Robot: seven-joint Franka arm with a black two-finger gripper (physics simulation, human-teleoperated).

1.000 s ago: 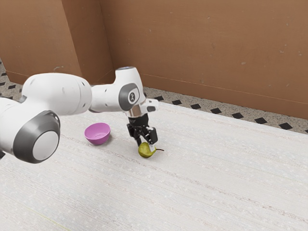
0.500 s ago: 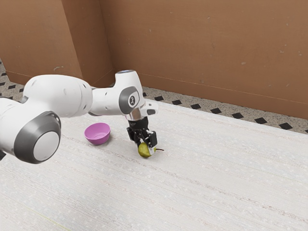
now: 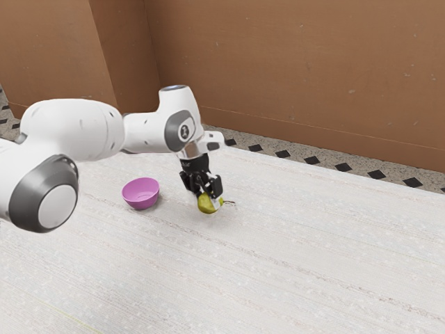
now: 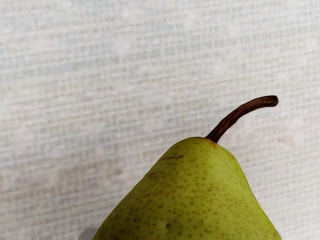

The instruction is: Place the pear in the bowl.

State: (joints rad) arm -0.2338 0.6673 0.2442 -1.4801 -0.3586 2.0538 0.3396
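Gripper (image 3: 208, 200) = holding the pear (image 3: 206, 205), fingers closed on it from two sides, one of them (image 3: 216, 203) on the stem-end side in ext. view. Pear is task obj., loc. = in the grip, a bit above the table (image 3: 278, 264), faint shadow on the surface under it. Not in the bowl (image 3: 141, 193) – pear is outside it, near it but apart.

Pear pose: lying over rather than upright, stem (image 4: 240, 116) pointing approx. to ext. view's right. Color yellow-green w/ small brown specks all over; stem dk brown, thin, curved, thicker at the tip. Wrist view has the narrow end + stem up close, woven-looking pale table surface behind; rest of pear cut off at the frame edge. Small pale grey bit by the pear's side there, too little visible to ID.

Bowl: pink/purple, round, upright on table, open side up, toward ext. view's left from the gripper, inner wall visible. Gripper not touching it.

Arm (image 3: 76, 129): white w/ dk grey joint rings, comes in from ext. view's left, hand end pointing down w/ slight tilt, gripper body black.

Bkgd: brown wall (image 3: 278, 69) w/ a corner toward ext. view's left, speckled floor (image 3: 327, 162) w/ black diamonds along its base – table is off-white w/ faint streaks
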